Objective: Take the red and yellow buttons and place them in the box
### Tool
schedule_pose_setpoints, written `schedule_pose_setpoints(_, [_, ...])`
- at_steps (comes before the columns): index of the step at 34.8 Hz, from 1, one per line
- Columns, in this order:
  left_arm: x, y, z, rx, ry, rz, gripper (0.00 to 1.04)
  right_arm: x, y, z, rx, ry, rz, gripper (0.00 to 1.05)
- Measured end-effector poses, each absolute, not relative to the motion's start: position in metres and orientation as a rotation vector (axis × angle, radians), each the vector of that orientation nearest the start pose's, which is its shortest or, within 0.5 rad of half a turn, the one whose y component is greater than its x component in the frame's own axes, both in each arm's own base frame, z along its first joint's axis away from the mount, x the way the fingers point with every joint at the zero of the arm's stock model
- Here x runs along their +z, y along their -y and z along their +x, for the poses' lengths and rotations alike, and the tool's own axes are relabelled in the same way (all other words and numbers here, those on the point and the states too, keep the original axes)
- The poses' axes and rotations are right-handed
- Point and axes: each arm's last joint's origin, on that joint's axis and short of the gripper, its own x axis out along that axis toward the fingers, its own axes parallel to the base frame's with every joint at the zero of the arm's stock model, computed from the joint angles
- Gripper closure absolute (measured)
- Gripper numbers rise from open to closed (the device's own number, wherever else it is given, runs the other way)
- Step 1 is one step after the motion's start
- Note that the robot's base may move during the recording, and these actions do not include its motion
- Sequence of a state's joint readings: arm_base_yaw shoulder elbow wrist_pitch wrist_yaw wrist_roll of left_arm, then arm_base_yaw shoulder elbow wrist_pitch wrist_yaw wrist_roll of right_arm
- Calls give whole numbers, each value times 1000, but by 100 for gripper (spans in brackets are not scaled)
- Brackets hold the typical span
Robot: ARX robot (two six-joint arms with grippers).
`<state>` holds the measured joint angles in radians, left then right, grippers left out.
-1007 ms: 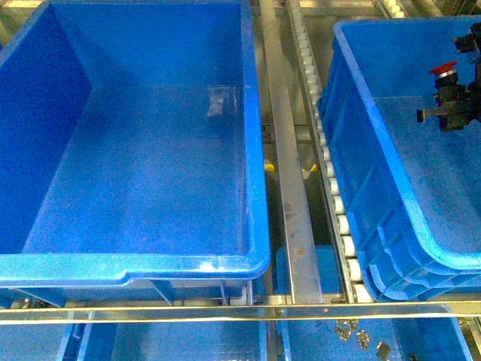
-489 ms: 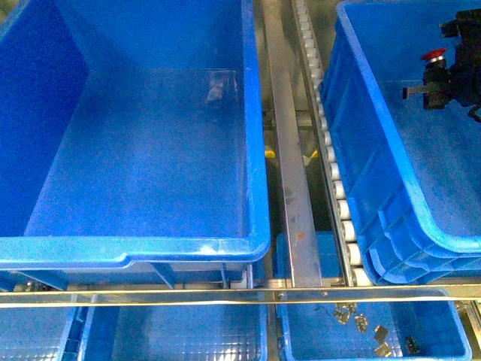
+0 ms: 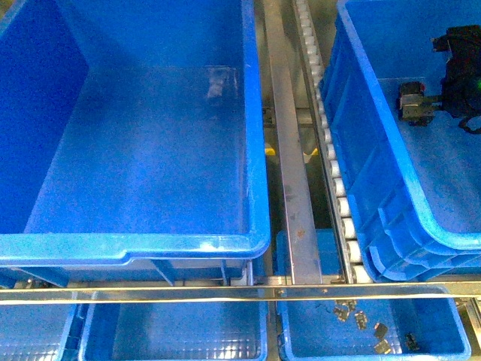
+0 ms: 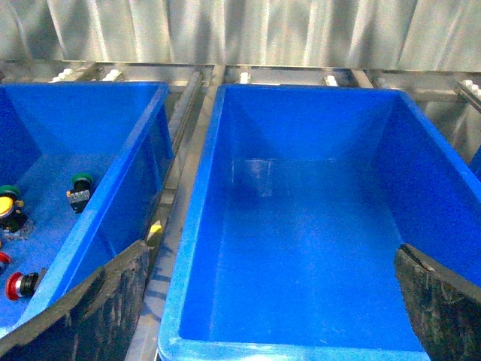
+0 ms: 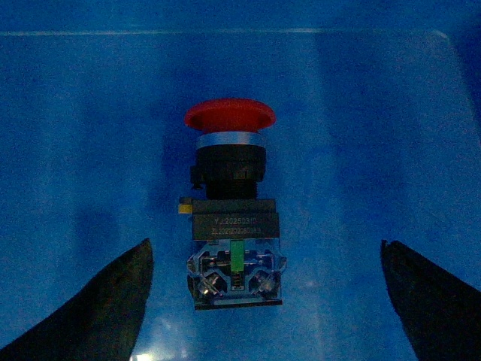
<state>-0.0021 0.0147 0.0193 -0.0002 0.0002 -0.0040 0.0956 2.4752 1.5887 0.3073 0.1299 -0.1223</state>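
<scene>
The right wrist view alone shows the red button [image 5: 231, 203] in detail: a domed red mushroom cap, a bright metal collar, a black body with a printed label too small to read, and a clear contact block with two screw heads. It lies on its side on the smooth floor of the box [image 5: 90, 113], between the fingers of the right gripper [image 5: 264, 242]. These fingers are spread wide and touch nothing. Only the two dark fingertips are in frame.

In the front view the box [image 3: 376, 173] is the right-hand tote, cut off at the frame's right edge, with a ribbed outer wall and a thick rolled rim. The button appears only as a small dark-and-grey block just beside the black gripper, and its cap colour cannot be made out. A roller rail [image 3: 331, 162] and a metal beam [image 3: 289, 188] separate the box from the deep left-hand tote [image 3: 255, 150]. Below, a shallow tray [image 3: 308, 338] holds small metal parts [image 3: 361, 323], too small to identify.

The left wrist view shows the left gripper [image 4: 272, 248] over the left-hand tote, fingers wide apart and holding nothing. Beside it, a third tote [image 4: 120, 203] holds a green-capped button [image 4: 81, 182], a yellow-capped button [image 4: 6, 204] and a red-capped button [image 4: 15, 284]. The last two are partly cut off.
</scene>
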Motion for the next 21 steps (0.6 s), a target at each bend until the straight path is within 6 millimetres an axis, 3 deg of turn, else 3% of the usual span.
schedule_pose_setpoints(1, [169,0,97,-2,4,-4,8,62,-44,508,1,-568,-178,6])
schedule_pose_setpoints(6, [169,0,97,-2,4,-4,8,67,-43,500,11,-527,-168,7])
schedule_pose_setpoints(11, [169,0,97,-2,4,-4,8,90,-38,478,43,-460,-144,7])
schedule_pose_setpoints(15, [169,0,97,-2,4,-4,8,116,-30,437,89,-380,-154,7])
schedule_pose_setpoints(21, [169,0,97,-2,4,-4,8,126,-19,371,88,-365,-115,7])
